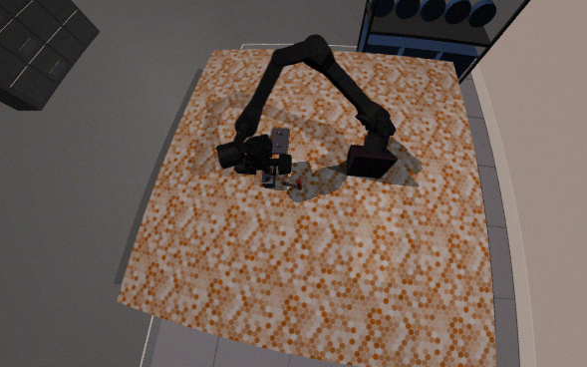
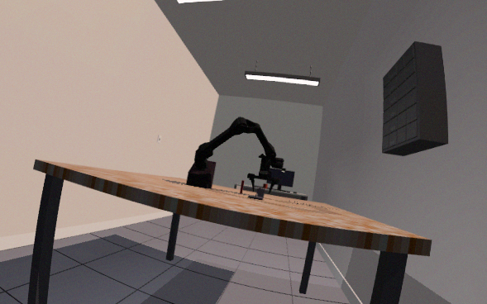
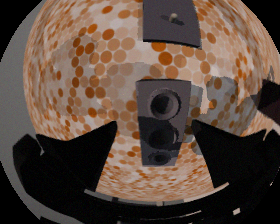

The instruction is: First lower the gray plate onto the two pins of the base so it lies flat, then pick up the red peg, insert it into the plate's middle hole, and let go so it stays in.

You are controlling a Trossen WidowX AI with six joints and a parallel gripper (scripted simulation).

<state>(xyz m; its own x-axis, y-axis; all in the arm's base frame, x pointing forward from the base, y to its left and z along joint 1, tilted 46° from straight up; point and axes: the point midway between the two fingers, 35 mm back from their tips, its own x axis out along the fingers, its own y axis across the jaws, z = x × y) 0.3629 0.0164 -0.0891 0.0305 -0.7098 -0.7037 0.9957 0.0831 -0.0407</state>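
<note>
The gray plate (image 1: 268, 183) (image 2: 260, 192) (image 3: 185, 92) shows three holes in a row in the wrist view, partly in shadow. The gripper (image 1: 265, 167) (image 2: 262, 191) (image 3: 154, 122) is open and empty. Its fingertips point down on either side of the plate in the wrist view; their exact height over it is hard to tell. The gray base (image 1: 284, 140) (image 3: 155, 26) lies separately behind the plate; the top view shows its two pins, the wrist view one. The red peg (image 1: 299, 184) (image 2: 242, 187) stands upright beside the plate, toward the arm's mount. I cannot make out the peg in the wrist view.
The arm's mount (image 1: 371, 162) (image 2: 199, 178) stands on the patterned table (image 1: 316, 279) on the peg's side of the plate. The arm arches high over the back of the table. The gripper covers part of the plate in the top view. Shadows fall around the peg.
</note>
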